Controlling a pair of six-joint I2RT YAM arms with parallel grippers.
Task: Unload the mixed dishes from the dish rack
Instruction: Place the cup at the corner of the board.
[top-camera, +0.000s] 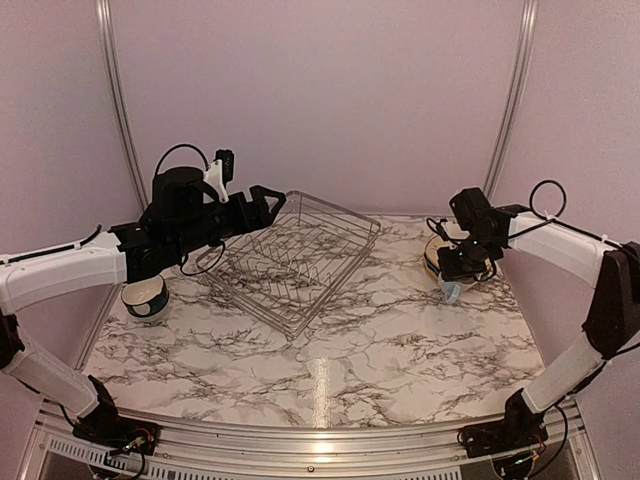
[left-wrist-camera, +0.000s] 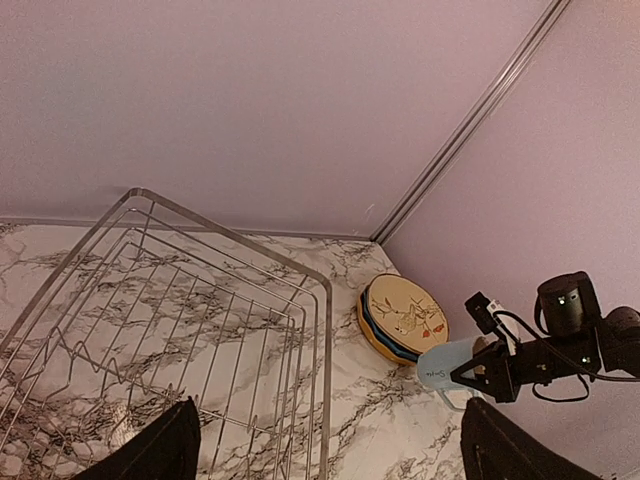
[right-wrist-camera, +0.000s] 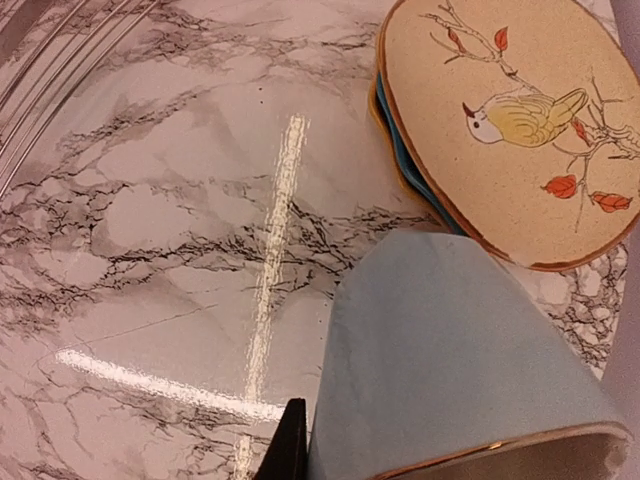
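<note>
One pale blue mug (right-wrist-camera: 450, 360), gold-rimmed.

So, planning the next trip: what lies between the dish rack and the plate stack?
Nothing: between the dish rack and the plate stack the marble table is bare, clearest in the left wrist view.

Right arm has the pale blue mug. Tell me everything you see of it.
The pale blue mug looks like matte ceramic with a thin bronze-coloured rim. It is tipped over, mouth toward the right gripper, which is shut on its rim. It is at the table's far right, beside the stack of plates. Small dark script on its side is unreadable. Whether it rests on the table cannot be told.
</note>
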